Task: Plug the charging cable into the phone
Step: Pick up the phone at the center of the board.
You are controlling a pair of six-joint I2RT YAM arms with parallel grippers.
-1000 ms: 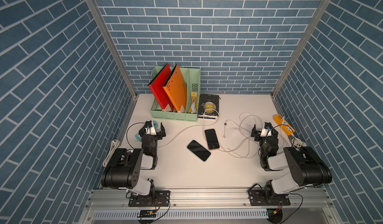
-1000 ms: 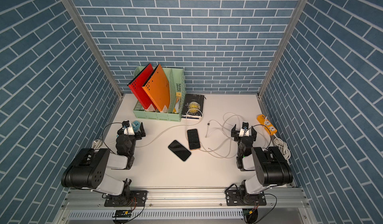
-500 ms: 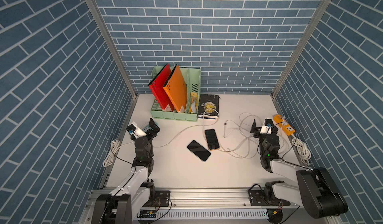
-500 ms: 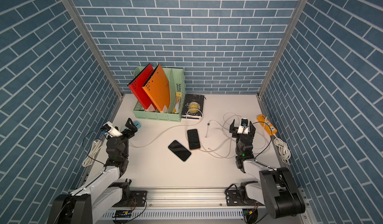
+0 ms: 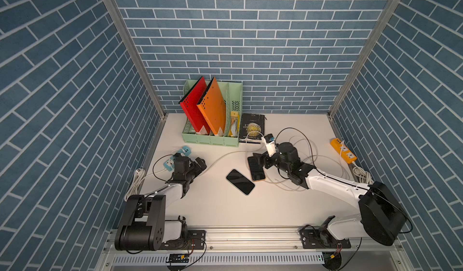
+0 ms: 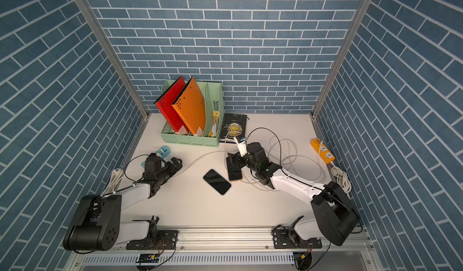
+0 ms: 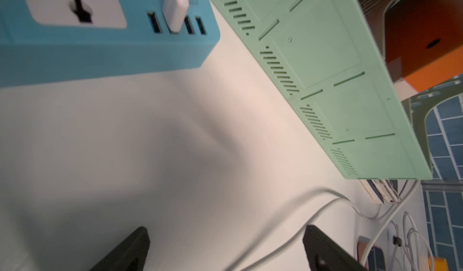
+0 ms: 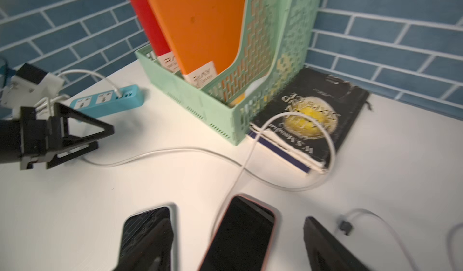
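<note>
Two dark-screened phones lie mid-table: one in an orange-pink case [image 5: 256, 169] [image 6: 235, 170] and one in a pale case [image 5: 240, 181] [image 6: 216, 182]. A white charging cable [image 5: 220, 158] [image 8: 175, 154] runs from the blue power strip [image 5: 185, 152] across the table and loops over the book; its free plug is hidden. My right gripper [image 5: 260, 160] [image 8: 235, 232] hovers open well above the orange-cased phone [image 8: 240, 234], one finger on each side. My left gripper [image 5: 198, 165] [image 7: 226, 234] is open, low over the table, with the cable [image 7: 288, 242] beside one finger.
A green file rack [image 5: 213, 139] with red and orange folders stands at the back, a black book [image 5: 251, 128] beside it. An orange power strip [image 5: 343, 153] and loose white cable loops [image 5: 305, 157] lie at the right. Coiled cords rest at both side edges.
The right arm has reached toward the table's middle. The right gripper has come over the orange-cased phone with its jaws a little narrower; the left has dropped beside the cable.
</note>
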